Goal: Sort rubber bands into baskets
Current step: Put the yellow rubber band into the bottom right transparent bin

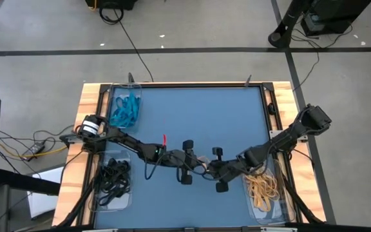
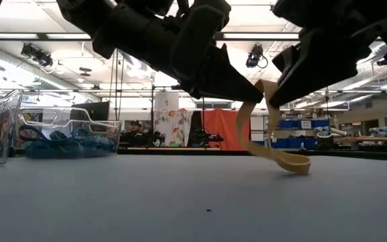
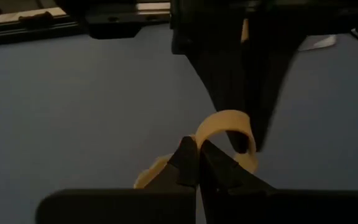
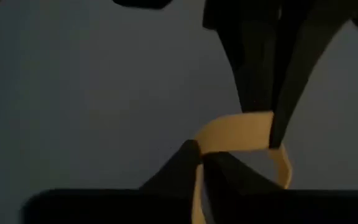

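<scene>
While pinched between both closed grippers, left gripper [image 2: 250, 86] and right gripper [image 2: 281, 94]: tan rubber band [image 2: 274, 156], sagging to the table [image 2: 180, 202].

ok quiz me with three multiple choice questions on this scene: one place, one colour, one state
1. Where is the pile of tan bands?
A. in a tray on the left arm's side
B. in a tray on the right arm's side
C. loose at the mat's centre

2. What colour is the band between the two grippers?
A. teal
B. black
C. tan

3. What is the left gripper doing?
A. shut on the band
B. open over a tray
C. shut on nothing

Key: 1 B, the pile of tan bands lies in the tray by the right arm. 2 C, the held band is tan. 3 A, the left gripper pinches it, opposite the right gripper.
</scene>
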